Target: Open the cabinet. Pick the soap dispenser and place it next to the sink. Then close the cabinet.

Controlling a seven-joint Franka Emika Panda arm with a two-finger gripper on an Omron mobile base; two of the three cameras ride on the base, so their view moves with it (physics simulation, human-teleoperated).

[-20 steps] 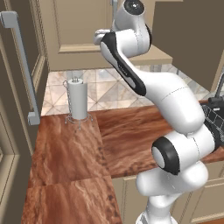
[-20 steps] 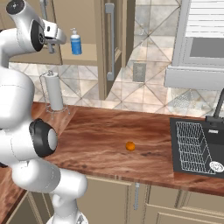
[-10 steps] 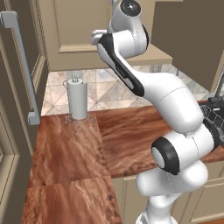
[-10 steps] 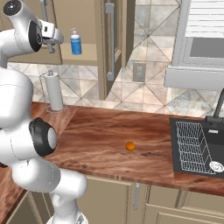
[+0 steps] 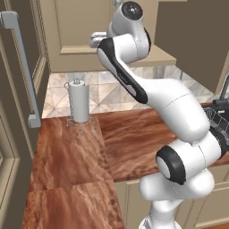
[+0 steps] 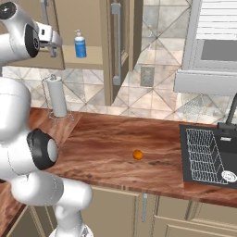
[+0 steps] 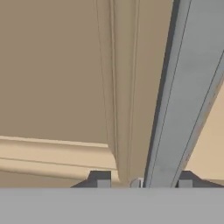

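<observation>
The cabinet (image 6: 121, 46) is seen standing open in the right base view: its right door is swung out edge-on toward the camera, with a long grey vertical bar handle (image 6: 116, 44) on its face. Inside, on the beige shelf, the soap dispenser (image 6: 80, 44) stands upright, a small blue bottle with a white pump top, near the shelf's front edge and apart from the door.

The gripper (image 7: 144, 183) is held up at the cabinet's left door. In the hand view the recessed panel of that door (image 7: 57, 83) is seen close up, and a grey bar handle (image 7: 186, 92) runs lengthwise between the two dark fingertips (image 7: 103, 180). The jaws are parted a little on either side of the bar; whether the pads touch it cannot be told. In the left base view the hand is seen at the top against the door panel (image 5: 85, 33).

Below the cabinet, a white paper towel roll (image 6: 57, 96) stands on its wire stand on the wooden counter (image 6: 115, 143), by the tiled back wall. A small orange ball (image 6: 137, 154) lies on the counter, well apart from the roll. Farther right the sink (image 6: 208, 157) is set into the counter, with a wire rack inside and a dark faucet (image 6: 230, 115) behind it
</observation>
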